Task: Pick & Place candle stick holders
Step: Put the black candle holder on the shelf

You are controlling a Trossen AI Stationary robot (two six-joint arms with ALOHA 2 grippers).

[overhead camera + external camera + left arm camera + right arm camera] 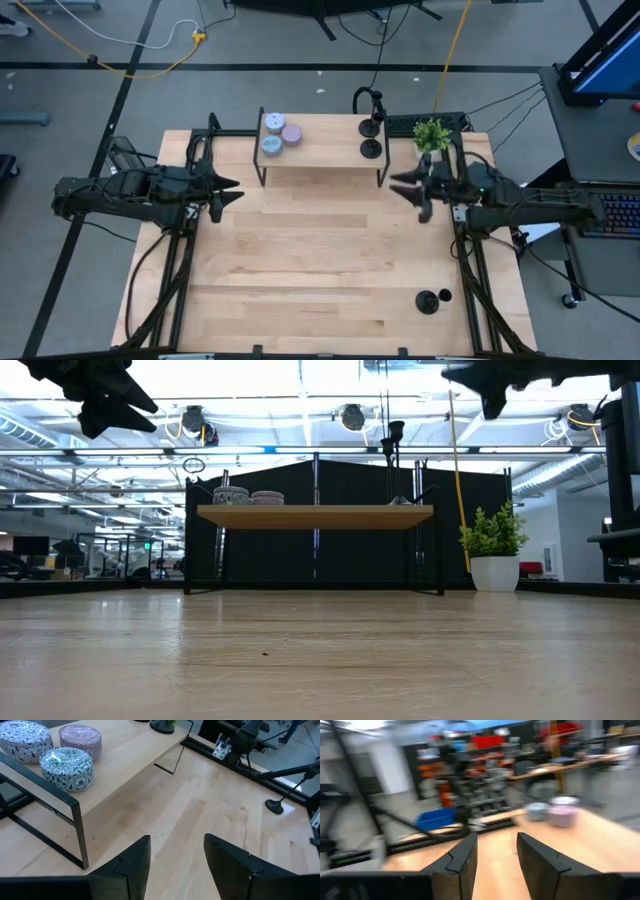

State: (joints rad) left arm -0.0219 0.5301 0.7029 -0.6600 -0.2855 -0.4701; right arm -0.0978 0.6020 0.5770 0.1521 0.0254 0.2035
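Two matte-black candle stick holders (371, 125) (371, 149) stand on their disc bases at the right end of the wooden shelf (320, 155). Both of them also show in the low view (395, 460). A third holder (428, 301) sits on the table near the near right corner and also shows in the left wrist view (275, 806). My left gripper (236, 190) is open and empty, raised above the table left of the shelf; its open fingers show in the left wrist view (176, 840). My right gripper (395, 185) is open and empty, raised just in front of the shelf's right end; its open fingers show in the right wrist view (496, 836).
Three pastel round candle tins (276, 135) stand on the shelf's left end and also show in the left wrist view (65, 765). A small potted plant (431, 134) stands right of the shelf. The shelf has thin black metal legs (80, 827). Bare wood lies between the arms and toward the near edge.
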